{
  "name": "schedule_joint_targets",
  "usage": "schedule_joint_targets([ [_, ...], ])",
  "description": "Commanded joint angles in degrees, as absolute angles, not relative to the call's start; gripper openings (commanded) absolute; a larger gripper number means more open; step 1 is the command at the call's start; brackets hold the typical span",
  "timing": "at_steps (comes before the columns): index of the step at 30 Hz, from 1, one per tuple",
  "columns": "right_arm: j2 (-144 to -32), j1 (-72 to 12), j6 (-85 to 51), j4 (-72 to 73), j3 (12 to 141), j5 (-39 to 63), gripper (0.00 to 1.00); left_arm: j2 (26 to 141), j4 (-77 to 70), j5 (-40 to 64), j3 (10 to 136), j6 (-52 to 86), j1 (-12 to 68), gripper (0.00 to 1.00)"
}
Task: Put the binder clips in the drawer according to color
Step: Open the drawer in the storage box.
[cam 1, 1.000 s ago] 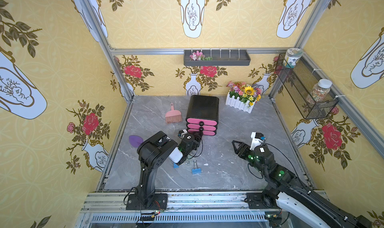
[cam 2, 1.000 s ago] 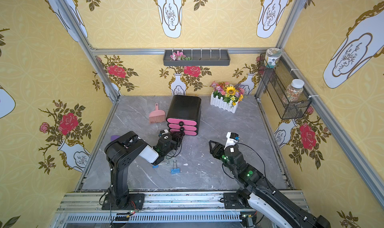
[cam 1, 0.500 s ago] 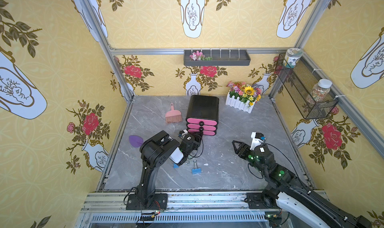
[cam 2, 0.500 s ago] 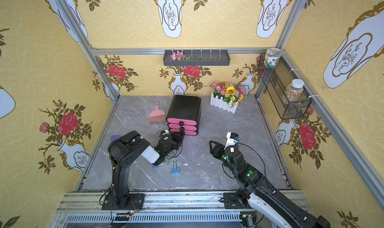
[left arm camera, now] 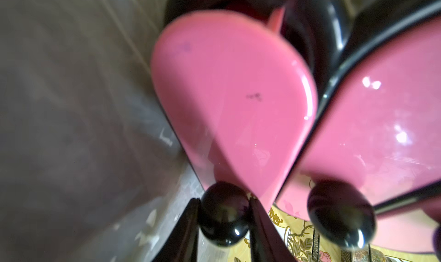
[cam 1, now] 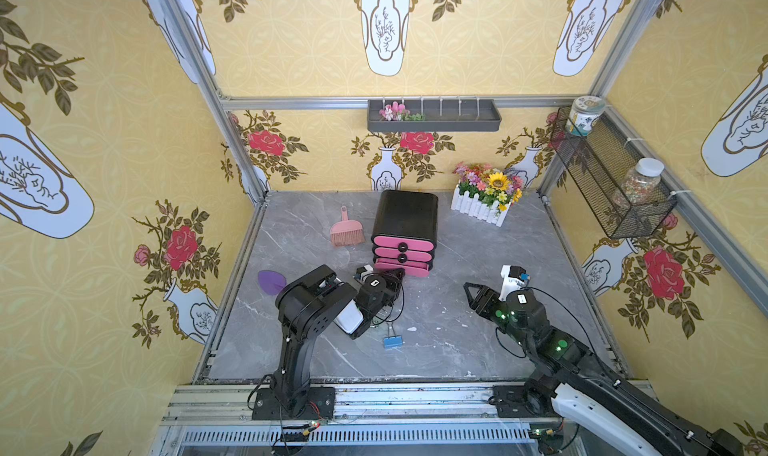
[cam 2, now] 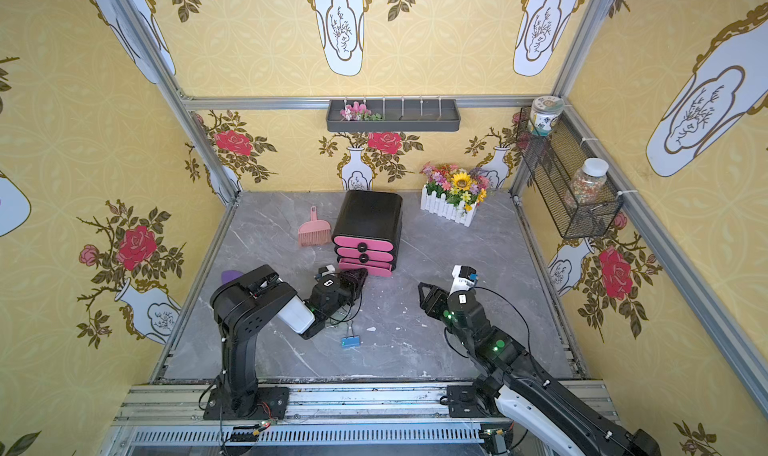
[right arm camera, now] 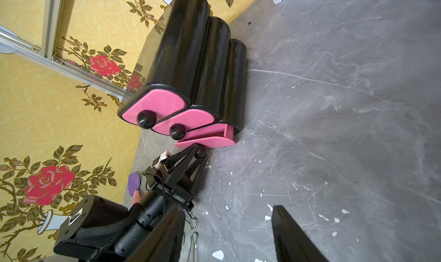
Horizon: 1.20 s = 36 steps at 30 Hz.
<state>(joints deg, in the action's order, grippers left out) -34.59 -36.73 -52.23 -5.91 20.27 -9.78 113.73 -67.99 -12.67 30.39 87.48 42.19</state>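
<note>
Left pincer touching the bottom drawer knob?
Touching. Left wrist view: the bottom drawer knob sits wedged between the left pincer fingers, no gap on either side.

In the right wrist view, the left arm (right arm camera: 95, 225) covers the binder clips (right arm camera: 193, 239) beneath it. You get only their wire handles, so you cannot tell the colours. In both top views, just left of centre, the left gripper (cam 1: 398, 273) hides the bottom drawer's knob (left arm camera: 224, 213). Your left wrist view is blurred, and the pink drawer front (left arm camera: 233, 100) blocks the drawer's inside. The right gripper's fingers (right arm camera: 293, 237) run off the frame edge.
</note>
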Motion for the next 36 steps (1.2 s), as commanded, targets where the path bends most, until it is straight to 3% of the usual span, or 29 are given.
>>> schedule_joint_targets([
  [1,-34.7,-36.7,-52.2,-3.5,19.8,-9.7,0.63,112.1,-67.6,-14.2,28.3,87.9,43.2,0.32],
  [18,-36.9,-36.7,-53.3,1.0,18.4,-8.8,0.62,101.8,-66.8,-16.7,17.0,92.7,49.1,0.34],
  [27,-39.0,-36.7,-52.8,1.6,18.6,-8.3,0.62,100.8,-65.4,-15.9,17.6,92.2,49.4,0.52],
  [36,-40.9,-37.3,-51.1,1.0,19.8,-6.8,0.7,88.0,-48.8,-16.8,16.3,92.9,50.9,0.55],
])
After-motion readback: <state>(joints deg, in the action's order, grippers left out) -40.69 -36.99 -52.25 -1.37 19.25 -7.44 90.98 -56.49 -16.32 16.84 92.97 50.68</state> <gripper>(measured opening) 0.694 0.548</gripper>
